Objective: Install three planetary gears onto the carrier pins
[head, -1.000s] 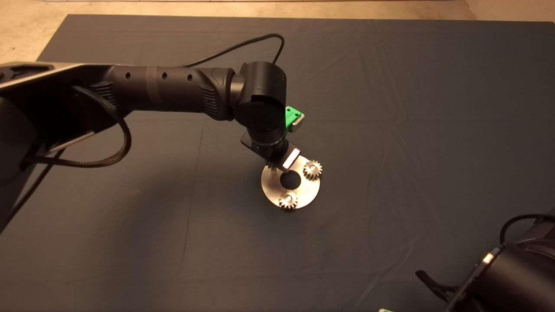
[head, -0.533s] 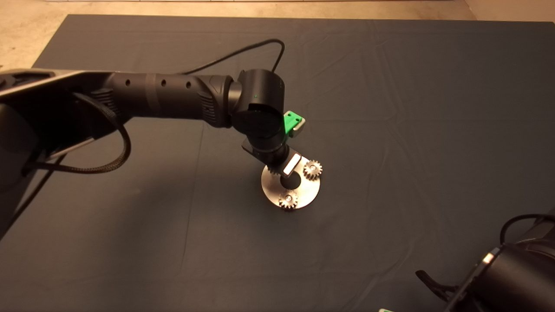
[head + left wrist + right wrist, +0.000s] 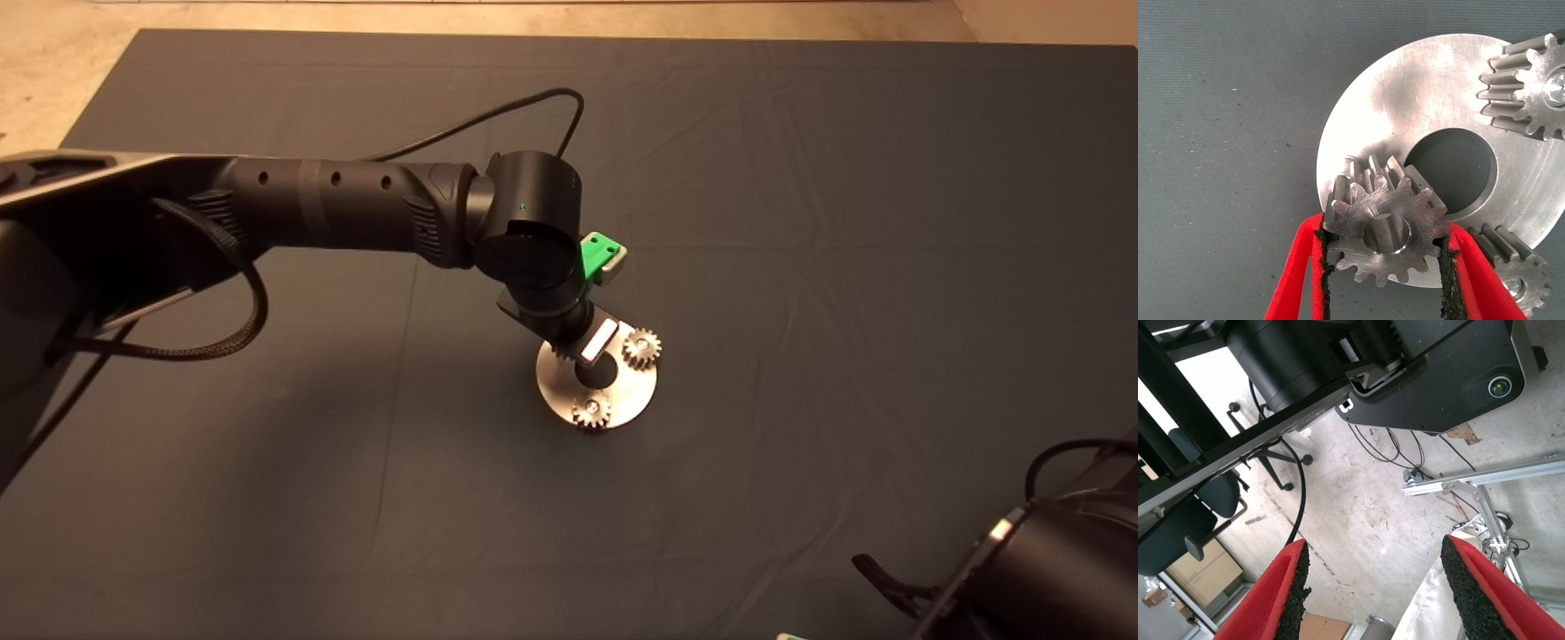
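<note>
The left pincer (image 3: pixel 1381 267) grips a planetary gear (image 3: pixel 1383 230) between its red fingers (image 3: pixel 1295 273), holding it over the disc (image 3: pixel 1418 87) beside the large centre hole. Two other gears (image 3: pixel 641 345) (image 3: pixel 591 411) already sit on carrier pins on that disc, which lies on the dark mat (image 3: pixel 800 267). The right pincer (image 3: pixel 1371 593) waits at the lower right edge, fingers spread with nothing between them.
</note>
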`<act>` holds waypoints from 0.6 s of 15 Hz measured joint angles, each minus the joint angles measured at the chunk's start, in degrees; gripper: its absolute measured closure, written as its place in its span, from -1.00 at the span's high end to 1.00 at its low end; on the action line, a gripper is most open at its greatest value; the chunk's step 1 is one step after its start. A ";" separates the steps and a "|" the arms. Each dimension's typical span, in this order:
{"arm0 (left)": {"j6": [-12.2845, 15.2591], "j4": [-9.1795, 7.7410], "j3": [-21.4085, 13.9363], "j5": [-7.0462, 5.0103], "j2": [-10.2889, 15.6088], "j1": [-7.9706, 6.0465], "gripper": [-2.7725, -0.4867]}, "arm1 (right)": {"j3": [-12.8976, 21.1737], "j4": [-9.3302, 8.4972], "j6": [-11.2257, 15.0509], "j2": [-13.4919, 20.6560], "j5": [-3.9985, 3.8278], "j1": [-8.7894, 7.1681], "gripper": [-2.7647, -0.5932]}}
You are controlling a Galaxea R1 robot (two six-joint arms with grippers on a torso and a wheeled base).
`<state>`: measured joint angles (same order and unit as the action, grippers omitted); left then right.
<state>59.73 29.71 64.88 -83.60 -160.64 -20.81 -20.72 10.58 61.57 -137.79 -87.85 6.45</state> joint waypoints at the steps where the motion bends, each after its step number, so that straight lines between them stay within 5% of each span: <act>1: 0.00 0.13 0.00 0.00 0.02 0.00 -0.77 | 0.00 -0.11 -0.01 -0.02 -0.02 0.01 -0.21; 9: -0.12 1.02 -0.01 0.30 1.32 -0.02 -0.77 | 0.00 -0.22 -0.02 0.00 -0.02 0.00 -0.21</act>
<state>59.61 30.73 64.87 -83.30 -159.32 -20.83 -20.72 10.36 61.55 -137.79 -87.87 6.45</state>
